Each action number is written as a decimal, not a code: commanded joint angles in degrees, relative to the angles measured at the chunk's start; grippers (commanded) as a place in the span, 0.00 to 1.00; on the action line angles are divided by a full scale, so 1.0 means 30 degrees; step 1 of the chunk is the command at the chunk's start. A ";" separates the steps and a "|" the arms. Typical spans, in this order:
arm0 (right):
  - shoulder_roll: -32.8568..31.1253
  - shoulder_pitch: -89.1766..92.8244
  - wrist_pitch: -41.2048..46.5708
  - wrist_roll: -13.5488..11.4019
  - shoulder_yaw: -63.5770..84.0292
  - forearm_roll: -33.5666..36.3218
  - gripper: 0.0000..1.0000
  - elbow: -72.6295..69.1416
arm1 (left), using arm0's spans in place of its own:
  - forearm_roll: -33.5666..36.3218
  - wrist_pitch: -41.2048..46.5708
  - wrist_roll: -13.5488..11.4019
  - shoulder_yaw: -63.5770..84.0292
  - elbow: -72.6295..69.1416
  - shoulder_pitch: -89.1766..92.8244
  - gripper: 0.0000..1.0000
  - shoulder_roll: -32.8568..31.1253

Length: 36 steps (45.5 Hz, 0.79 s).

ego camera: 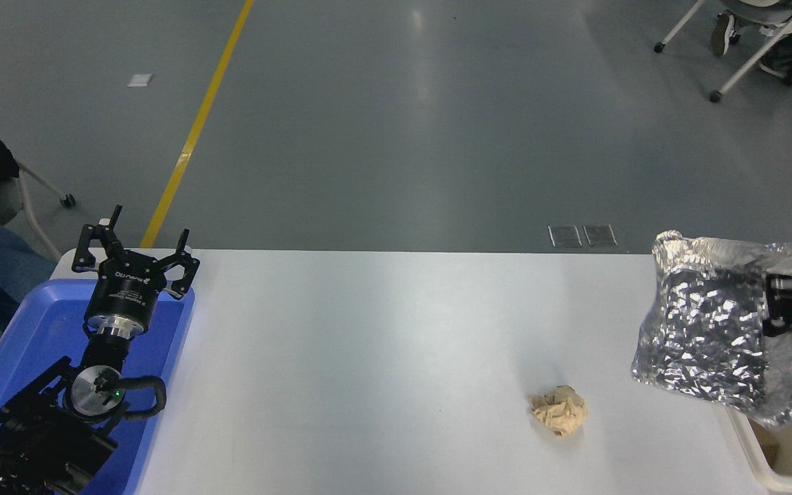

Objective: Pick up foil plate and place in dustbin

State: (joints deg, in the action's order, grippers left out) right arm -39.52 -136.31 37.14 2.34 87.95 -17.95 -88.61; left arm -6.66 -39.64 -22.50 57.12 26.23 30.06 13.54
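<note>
A: Right claw (784, 302) up at the right edge, clamped on the far right rim of the foil plate (709, 323) — held in the air, tilted up on edge, crinkled face toward the camera.

B: And relative to the dustbin (757, 450)?

A: Mostly hidden. Only a strip of cream rim and a little inside wall visible at the lower right, below the foil. Plate hanging over the bin's near left edge, lower corner drooping past the rim line; most of the sheet seemingly over the tabletop (382, 344) side — hard to judge with no depth.

B: So which way from the claw?

A: Plate extending left and downward from the claw, long axis running roughly top to bottom. Bin opening lying right of and beneath the grip. Probably calls for carrying the whole sheet further right before letting go; otherwise a risk of catching the rim or sliding back onto the tabletop.

B: Anything nearby?

A: Crumpled brown paper ball (559, 410) on the tabletop, well left of the plate, untouched. No obstacle.

B: Other arm?

A: Left claw (136, 258) parked at the lower left over the blue tray (31, 344), fingers spread, holding nothing — far from the bin. Right arm plainly the nearer one.
</note>
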 commanded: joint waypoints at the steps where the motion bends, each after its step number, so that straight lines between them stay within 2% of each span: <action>1: 0.1483 -0.3019 0.0919 0.0041 0.1562 0.0506 0.00 -0.0902 | -0.0006 0.0000 0.0000 0.0002 -0.0014 0.0000 1.00 -0.0001; 10: 0.1278 -0.2259 0.0773 0.0011 0.1532 -0.0136 0.00 -0.0113 | -0.0006 0.0000 -0.0029 0.0002 -0.0014 0.0030 1.00 -0.0001; 20: -0.1766 0.1576 -0.0134 0.0128 0.0861 -0.4998 0.00 0.5449 | -0.0006 0.0000 -0.0029 0.0002 0.0015 0.0029 1.00 -0.0001; 28: -0.4227 0.8592 -0.2502 0.0450 -0.3086 -0.6876 0.00 1.0775 | -0.0006 0.0000 -0.0029 0.0031 0.0015 0.0000 1.00 -0.0001; 36: -0.4143 1.7302 -0.5406 0.0568 -0.8537 -0.6877 0.00 1.5645 | -0.0006 0.0000 -0.0029 0.0002 -0.0014 0.0029 1.00 -0.0001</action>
State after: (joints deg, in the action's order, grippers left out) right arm -48.68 -113.98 30.51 3.39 80.14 -34.96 -61.30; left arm -6.68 -39.63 -22.59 57.15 26.24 30.08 13.54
